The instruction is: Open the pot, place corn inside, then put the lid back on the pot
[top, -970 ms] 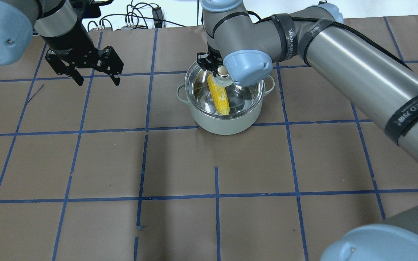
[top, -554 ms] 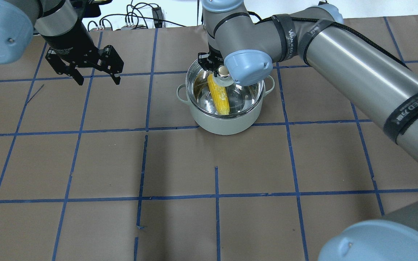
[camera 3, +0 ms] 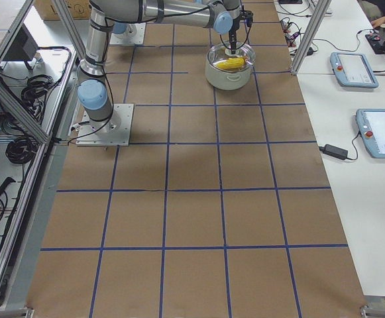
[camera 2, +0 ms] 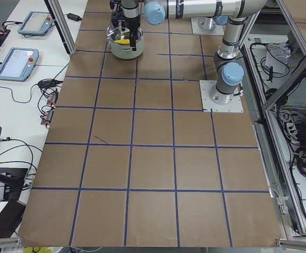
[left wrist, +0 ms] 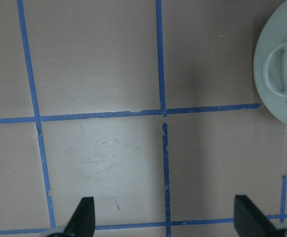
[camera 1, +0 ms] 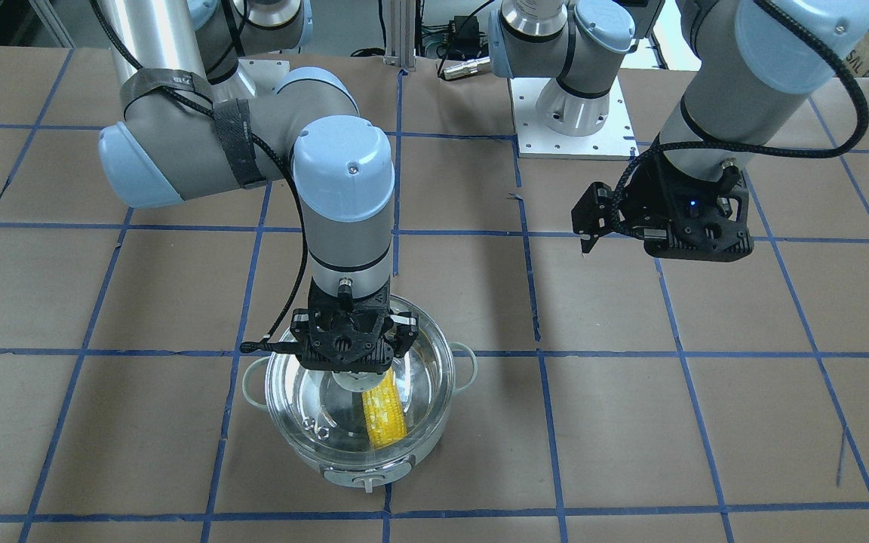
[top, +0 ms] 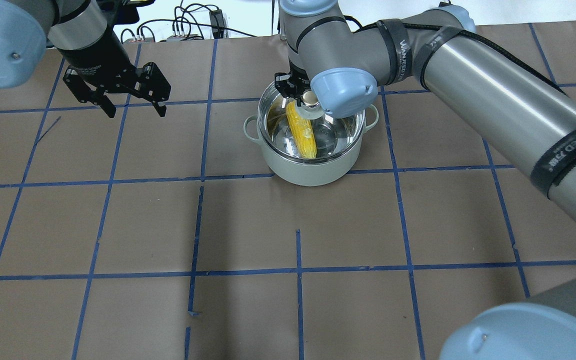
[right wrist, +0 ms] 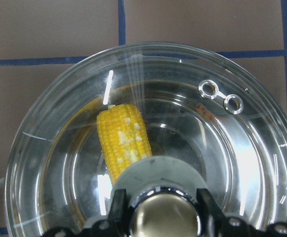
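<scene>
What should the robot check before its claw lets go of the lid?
1. Corn inside the pot: ok, it lies wholly inside, under the glass.
2. Right claw holding the lid: ok, shut on it.
3. Lid centred over the pot: ok, it looks lined up in the wrist view.
4. Lid resting flat on the rim all round: cannot tell.
5. Left claw out of the way: ok, open and off to the side of the pot.
</scene>
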Controlling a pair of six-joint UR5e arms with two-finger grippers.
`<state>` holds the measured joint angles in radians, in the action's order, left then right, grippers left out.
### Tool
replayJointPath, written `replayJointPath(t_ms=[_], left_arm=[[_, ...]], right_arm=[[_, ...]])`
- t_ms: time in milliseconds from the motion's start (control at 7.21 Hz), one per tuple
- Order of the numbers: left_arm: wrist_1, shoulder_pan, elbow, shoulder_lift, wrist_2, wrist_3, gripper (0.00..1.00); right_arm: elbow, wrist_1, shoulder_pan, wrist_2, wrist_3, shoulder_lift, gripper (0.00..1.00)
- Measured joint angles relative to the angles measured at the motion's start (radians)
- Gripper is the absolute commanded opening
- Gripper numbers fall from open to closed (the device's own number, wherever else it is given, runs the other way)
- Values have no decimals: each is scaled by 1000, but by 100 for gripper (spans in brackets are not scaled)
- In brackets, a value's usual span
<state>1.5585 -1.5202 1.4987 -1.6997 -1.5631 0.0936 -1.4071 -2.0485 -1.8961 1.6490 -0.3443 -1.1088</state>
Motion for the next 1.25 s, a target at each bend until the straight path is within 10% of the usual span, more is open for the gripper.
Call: replayJointPath(t_ms=[1248], left_arm=[[0, 0, -2, 1, 2, 0, 100]], right_arm=[[1, 27, -1, -3, -1, -3, 36]])
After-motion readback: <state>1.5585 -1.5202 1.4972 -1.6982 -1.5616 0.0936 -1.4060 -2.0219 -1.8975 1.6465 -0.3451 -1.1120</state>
